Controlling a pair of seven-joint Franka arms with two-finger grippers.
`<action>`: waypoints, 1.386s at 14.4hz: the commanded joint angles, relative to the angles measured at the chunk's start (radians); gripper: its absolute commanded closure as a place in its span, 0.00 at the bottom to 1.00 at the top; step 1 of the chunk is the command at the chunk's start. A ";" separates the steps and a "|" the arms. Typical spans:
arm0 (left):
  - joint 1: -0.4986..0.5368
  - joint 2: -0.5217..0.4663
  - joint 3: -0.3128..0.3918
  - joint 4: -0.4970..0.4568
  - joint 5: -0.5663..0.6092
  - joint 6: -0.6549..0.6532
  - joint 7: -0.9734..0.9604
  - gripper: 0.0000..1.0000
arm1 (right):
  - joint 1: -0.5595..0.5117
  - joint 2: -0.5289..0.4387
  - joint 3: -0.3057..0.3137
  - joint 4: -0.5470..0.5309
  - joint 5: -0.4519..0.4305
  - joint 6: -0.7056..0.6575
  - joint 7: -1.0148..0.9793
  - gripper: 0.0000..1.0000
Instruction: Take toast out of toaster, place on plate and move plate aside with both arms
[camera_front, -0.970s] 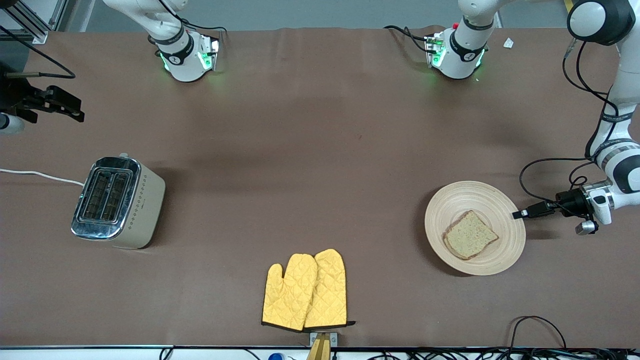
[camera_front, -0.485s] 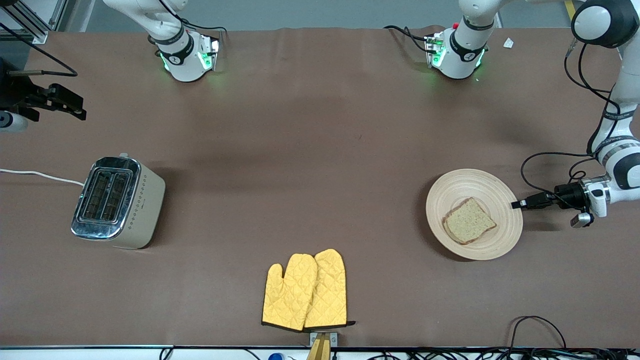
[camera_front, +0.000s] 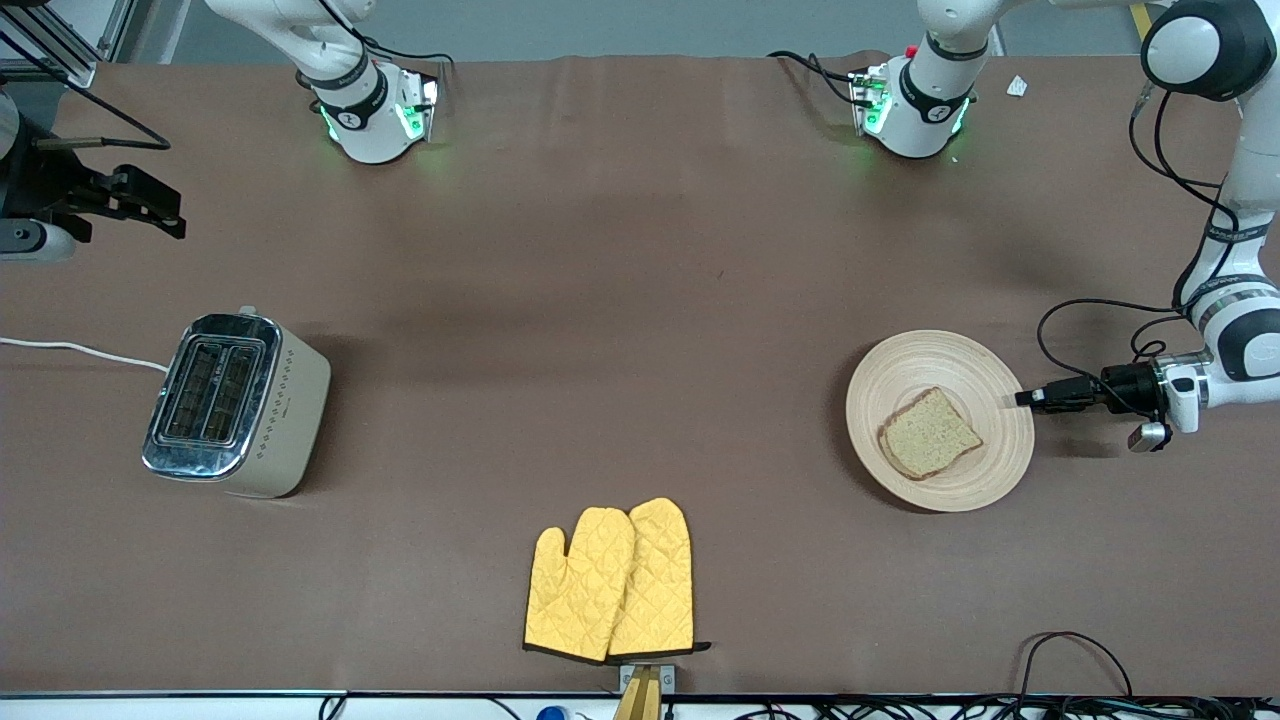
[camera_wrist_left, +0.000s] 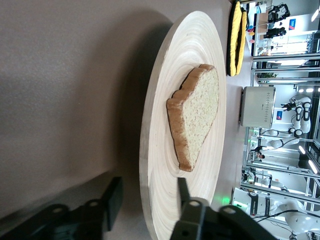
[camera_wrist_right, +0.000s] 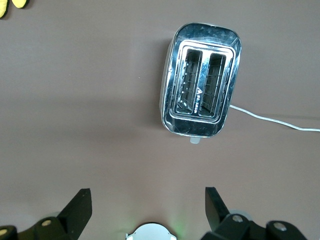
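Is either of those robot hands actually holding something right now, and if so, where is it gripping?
The left gripper clamps the plate by its rim, one finger above and one beneath. The right gripper holds nothing.

Clearly a robotics lab, not a kitchen: brown-covered table (camera_front: 640, 300) with bolted-down arm bases glowing green (camera_front: 380, 115), loose black cables (camera_front: 1070, 655) along its edge, aluminium framing (camera_wrist_left: 280, 165) and further white robots (camera_wrist_left: 300, 107) glimpsed past the table in the left wrist view.
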 joint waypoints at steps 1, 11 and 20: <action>0.013 -0.049 -0.005 0.041 0.028 -0.026 -0.021 0.00 | 0.011 -0.025 0.003 -0.014 -0.009 -0.017 0.028 0.00; -0.092 -0.281 -0.105 0.208 0.313 -0.067 -0.559 0.00 | 0.011 -0.023 0.001 -0.009 -0.009 -0.022 0.028 0.00; -0.335 -0.473 -0.108 0.227 0.582 -0.070 -1.164 0.00 | 0.008 -0.023 0.000 -0.011 -0.011 -0.017 0.029 0.00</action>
